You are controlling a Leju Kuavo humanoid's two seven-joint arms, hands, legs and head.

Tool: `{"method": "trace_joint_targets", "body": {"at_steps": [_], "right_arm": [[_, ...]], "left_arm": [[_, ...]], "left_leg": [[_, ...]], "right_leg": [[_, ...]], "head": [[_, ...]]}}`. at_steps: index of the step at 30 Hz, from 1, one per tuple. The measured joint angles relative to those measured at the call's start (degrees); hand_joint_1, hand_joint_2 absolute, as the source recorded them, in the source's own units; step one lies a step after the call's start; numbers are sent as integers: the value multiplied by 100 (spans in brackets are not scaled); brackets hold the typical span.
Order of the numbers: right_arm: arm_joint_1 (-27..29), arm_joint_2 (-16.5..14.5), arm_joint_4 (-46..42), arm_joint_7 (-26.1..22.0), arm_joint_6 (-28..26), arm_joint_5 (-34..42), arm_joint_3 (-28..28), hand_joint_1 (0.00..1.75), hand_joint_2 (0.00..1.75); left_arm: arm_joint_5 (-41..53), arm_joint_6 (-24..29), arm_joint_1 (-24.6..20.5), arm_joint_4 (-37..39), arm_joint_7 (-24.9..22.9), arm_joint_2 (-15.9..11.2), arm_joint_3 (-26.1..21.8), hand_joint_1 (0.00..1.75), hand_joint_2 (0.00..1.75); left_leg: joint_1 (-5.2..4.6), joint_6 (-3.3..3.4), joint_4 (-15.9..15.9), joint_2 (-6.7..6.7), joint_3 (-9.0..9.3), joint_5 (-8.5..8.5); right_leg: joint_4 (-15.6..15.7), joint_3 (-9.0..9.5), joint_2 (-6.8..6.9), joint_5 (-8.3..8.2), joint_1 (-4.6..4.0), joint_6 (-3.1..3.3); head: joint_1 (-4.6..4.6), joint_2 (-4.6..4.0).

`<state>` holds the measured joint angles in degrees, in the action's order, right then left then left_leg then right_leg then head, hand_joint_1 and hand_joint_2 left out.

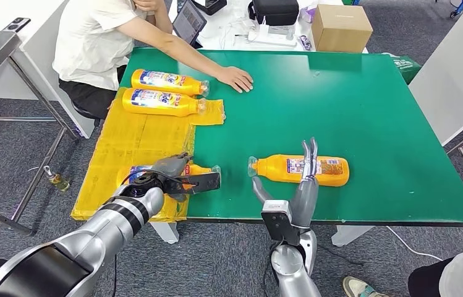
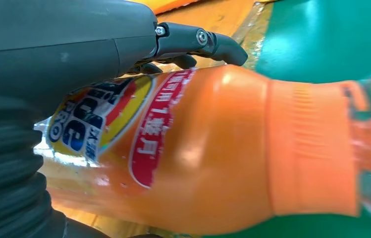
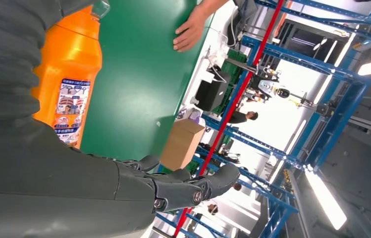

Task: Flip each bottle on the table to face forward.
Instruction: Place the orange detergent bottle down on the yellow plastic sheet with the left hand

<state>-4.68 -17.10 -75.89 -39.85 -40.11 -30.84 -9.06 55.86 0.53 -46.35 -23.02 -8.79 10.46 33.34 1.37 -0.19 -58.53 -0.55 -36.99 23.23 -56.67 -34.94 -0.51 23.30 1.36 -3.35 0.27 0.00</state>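
head view: a green desk (image 1: 365, 111) stands on grey carpet, with a yellow sheet (image 1: 131, 139) covering its left edge from the near corner up past the middle. two orange bottles (image 1: 168, 81) lie side by side on the far part of that sheet, caps toward the desk's middle. a seated person in a white shirt (image 1: 93, 37) rests a hand (image 1: 236, 78) flat on the green near the far edge. a third orange bottle (image 1: 298, 169) lies on its side near the near edge, cap to the left, back label up. the right robot hand (image 1: 303, 179) rises in front of it, fingers straight and spread, holding nothing. the left robot hand (image 1: 182, 176) is open over a fourth bottle (image 1: 201, 169) at the sheet's near right corner. a cardboard box (image 1: 340, 27) and a black bag (image 1: 274, 11) sit on a white surface beyond the far edge

left wrist view: the fourth bottle (image 2: 213, 148) shows its front label, thumb (image 2: 200, 42) over it, green desk (image 2: 332, 39) and yellow sheet behind

right wrist view: blue and red steel racking (image 3: 282, 99) and bright ceiling lights stand beyond the desk's far edge
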Motion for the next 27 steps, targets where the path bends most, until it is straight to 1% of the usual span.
{"method": "trace_joint_targets", "body": {"at_steps": [2, 4, 5, 7, 9, 11, 13, 16, 20, 24, 27], "right_arm": [[9, 10, 2, 0, 0, -3, 4, 0, 175], [27, 26, 3, 0, 0, -10, 9, 0, 175], [43, 34, 2, 0, 0, -14, 13, 0, 175], [89, 56, -7, 0, 0, -32, 22, 0, 175], [156, 79, -44, 0, 0, -69, 37, 0, 175], [219, 96, -98, 0, 0, -92, 60, 0, 175], [261, 106, -139, 0, 0, -94, 86, 0, 175], [302, 115, -182, 0, 0, -98, 110, 0, 175], [338, 137, -222, 0, 0, -113, 136, 0, 175], [362, 160, -255, 0, 0, -189, 158, 0, 175], [364, 191, -256, 0, 0, -256, 173, 0, 175]], "left_arm": [[13, 82, 21, -13, 59, 17, 1, 0, 175], [60, 316, 89, -87, 172, 36, 2, 0, 175], [105, 521, 148, -163, 240, 43, 3, 0, 175], [232, 1110, 321, -431, 361, 49, 14, 0, 175], [367, 1658, 578, -882, 427, 40, 30, 0, 175], [448, 1913, 859, -1398, 441, 15, 43, 0, 175], [474, 1972, 1081, -1800, 442, -17, 57, 0, 175], [414, 1949, 1301, -2205, 523, -61, 68, 0, 175], [-90, 1660, 1622, -2728, 994, -133, 69, 0, 175], [-428, 1447, 1936, -3233, 1284, -210, 80, 0, 175], [-936, 1174, 2124, -3544, 1524, -276, 87, 0, 175]], "left_leg": [[0, 0, 0, 0, 0, 0], [0, 0, 0, 0, 0, 0], [0, 0, 0, 0, 0, 0], [0, 0, 0, 0, -1, 1], [-1, 1, 0, 0, -2, 2], [-1, 1, 0, 0, -3, 4], [-1, 0, 0, 1, -3, 5], [0, 0, 0, 1, -3, 4], [0, 0, 1, 2, -3, 4], [0, 0, 1, 2, -4, 4], [0, 0, 1, 2, -4, 4]], "right_leg": [[0, 0, 0, 0, 0, 0], [0, -1, 0, 0, 0, 0], [0, -1, 0, 0, 0, 0], [0, -1, 0, 0, 0, 0], [0, -1, 0, 1, 0, 0], [1, -2, 0, 2, 0, 0], [1, -5, -1, 2, 0, 0], [1, -5, -1, 2, 0, 1], [1, -4, -1, 2, 0, 1], [1, -4, -1, 2, 0, 1], [1, -5, -1, 2, 0, 1]], "head": [[0, 0], [0, 0], [0, 0], [0, 0], [0, 0], [0, 0], [0, 0], [-1, 0], [1, 0], [0, 0], [0, 0]]}}
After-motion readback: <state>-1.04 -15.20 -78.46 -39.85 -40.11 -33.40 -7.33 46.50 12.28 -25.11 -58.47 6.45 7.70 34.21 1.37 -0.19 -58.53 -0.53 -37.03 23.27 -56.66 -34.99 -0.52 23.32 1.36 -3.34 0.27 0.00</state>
